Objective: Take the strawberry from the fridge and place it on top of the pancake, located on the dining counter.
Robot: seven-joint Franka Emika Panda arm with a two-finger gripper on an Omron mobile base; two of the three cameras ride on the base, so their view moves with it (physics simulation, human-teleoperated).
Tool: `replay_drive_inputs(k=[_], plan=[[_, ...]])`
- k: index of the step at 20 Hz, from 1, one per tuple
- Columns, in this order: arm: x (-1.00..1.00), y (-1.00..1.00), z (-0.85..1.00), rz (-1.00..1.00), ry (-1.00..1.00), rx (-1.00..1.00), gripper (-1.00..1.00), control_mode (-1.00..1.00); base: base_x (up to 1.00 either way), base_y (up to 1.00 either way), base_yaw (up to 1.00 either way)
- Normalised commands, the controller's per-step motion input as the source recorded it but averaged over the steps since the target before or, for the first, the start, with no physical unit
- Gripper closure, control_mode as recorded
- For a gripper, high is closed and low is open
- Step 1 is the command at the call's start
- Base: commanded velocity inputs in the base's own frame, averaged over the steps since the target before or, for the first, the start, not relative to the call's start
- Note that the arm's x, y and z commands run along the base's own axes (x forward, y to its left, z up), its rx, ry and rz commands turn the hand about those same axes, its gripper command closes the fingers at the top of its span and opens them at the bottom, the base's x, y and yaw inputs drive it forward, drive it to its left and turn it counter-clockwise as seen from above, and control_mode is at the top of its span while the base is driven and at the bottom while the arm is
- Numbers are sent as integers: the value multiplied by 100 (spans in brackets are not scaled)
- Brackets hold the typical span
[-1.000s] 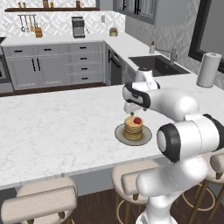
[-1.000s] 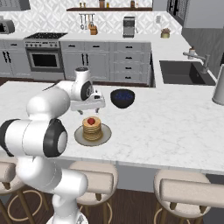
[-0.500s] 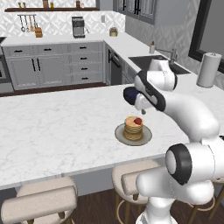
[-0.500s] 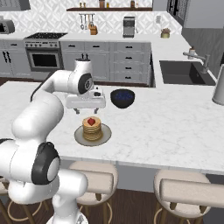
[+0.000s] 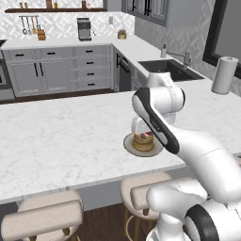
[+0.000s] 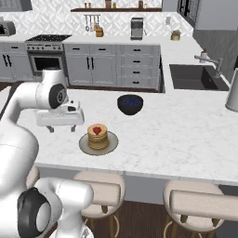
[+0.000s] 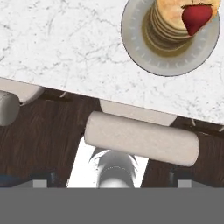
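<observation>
The strawberry (image 6: 96, 130) lies red on top of the pancake (image 6: 98, 139), a small stack on a grey plate (image 6: 84, 145) near the front edge of the dining counter (image 6: 176, 139). In the hand view the strawberry (image 7: 197, 16) tops the pancake (image 7: 168, 24) at the upper right. My gripper (image 6: 62, 128) hangs just left of the plate, above the counter's front edge, open with nothing between its fingers. In the left base view my arm covers part of the pancake (image 5: 142, 141). The fridge is out of view.
A dark bowl (image 6: 129, 104) stands on the counter behind the plate. Padded stools (image 7: 140, 138) line the counter's front below the hand. A sink (image 6: 197, 76) and a paper towel roll (image 5: 225, 75) are at the far right.
The arm has swung from above the pancake to the left of the plate and toward the counter's front edge. The strawberry has stayed on the pancake.
</observation>
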Motion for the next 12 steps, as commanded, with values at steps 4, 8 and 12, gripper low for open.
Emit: replay_drive_inputs(k=[4, 8, 12], plan=[[-100, 100, -1, -1, 1, -12, -100, -100, 0, 0, 0], [-100, 100, -29, -11, 5, -10, -100, -100, 0, 0, 0], [-74, 71, -47, -9, 8, -6, -100, -100, 0, 0, 0]])
